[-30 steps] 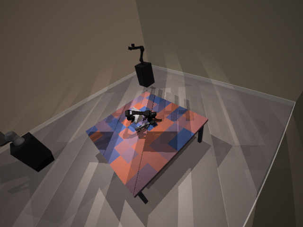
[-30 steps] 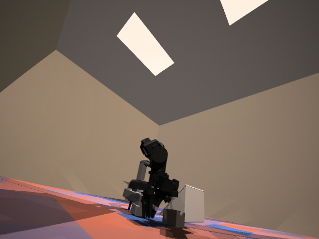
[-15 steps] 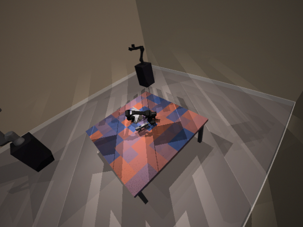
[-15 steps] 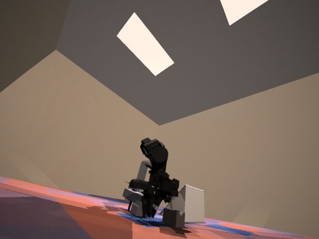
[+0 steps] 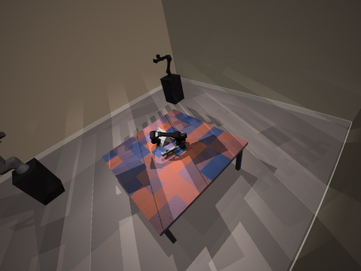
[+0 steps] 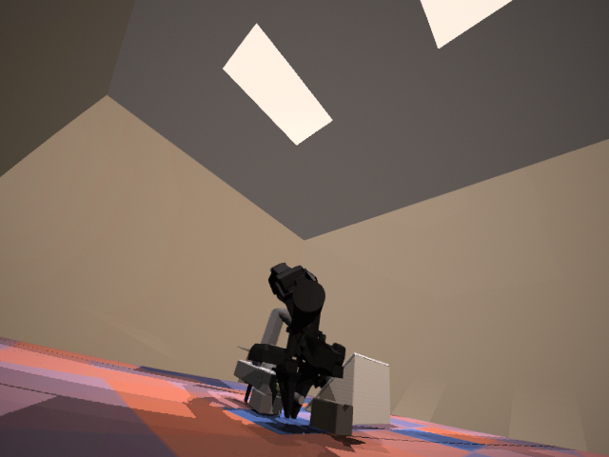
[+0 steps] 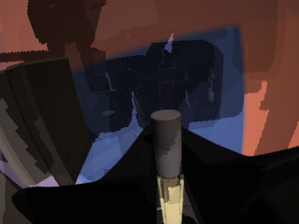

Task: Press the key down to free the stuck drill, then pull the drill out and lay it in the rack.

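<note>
The drill (image 7: pixel 173 201) (image 6: pixel 298 398) has a plain grey round end and a yellow shaft behind it. My gripper (image 6: pixel 291 416) (image 7: pixel 160 129) points down, low over the table, and is shut on the drill from both sides. The grey end stands out past the fingers. In the exterior view a grey block (image 6: pixel 262 401) with a light bar (image 6: pixel 253 374) (image 5: pixel 170 151) over it stands left of the fingers. The rest of the drill's length is hidden by the fingers. I cannot make out the key clearly, nor tell which object is the rack.
A brown block (image 6: pixel 324 415) (image 7: pixel 47 112) stands close beside my fingers. A white wedge-shaped object (image 6: pixel 373 393) (image 5: pixel 162 136) stands behind it. The patchwork table (image 5: pixel 175 183) carries the arm. Two other arms stand on dark pedestals (image 5: pixel 172 88) (image 5: pixel 36 180) off the table.
</note>
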`<state>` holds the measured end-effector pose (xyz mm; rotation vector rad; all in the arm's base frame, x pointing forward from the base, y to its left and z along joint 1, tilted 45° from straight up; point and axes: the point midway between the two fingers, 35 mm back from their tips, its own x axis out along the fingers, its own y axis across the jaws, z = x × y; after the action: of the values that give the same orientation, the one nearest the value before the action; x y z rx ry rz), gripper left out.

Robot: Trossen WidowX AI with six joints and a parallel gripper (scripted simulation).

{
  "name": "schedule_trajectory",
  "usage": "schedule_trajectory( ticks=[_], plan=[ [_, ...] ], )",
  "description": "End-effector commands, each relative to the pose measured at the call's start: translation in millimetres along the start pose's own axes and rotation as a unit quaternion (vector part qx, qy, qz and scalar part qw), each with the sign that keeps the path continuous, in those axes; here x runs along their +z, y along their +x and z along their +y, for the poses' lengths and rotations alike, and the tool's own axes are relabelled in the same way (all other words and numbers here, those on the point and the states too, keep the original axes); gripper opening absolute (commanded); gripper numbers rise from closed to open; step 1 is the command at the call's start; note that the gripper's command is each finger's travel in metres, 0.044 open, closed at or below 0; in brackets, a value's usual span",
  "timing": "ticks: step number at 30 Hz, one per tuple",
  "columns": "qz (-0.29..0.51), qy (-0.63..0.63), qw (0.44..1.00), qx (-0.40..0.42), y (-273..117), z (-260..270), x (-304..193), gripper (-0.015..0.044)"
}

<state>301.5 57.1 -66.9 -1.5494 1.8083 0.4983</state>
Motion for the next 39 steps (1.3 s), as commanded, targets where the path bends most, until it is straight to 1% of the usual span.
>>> schedule_trajectory(
  ticks=[1,39],
  plan=[
    [-0.004,0.003,1.000,-0.001,-2,-2,7,0.0000],
    [-0.006,0.004,1.000,-0.001,-2,-2,62,0.0000]
  ],
)
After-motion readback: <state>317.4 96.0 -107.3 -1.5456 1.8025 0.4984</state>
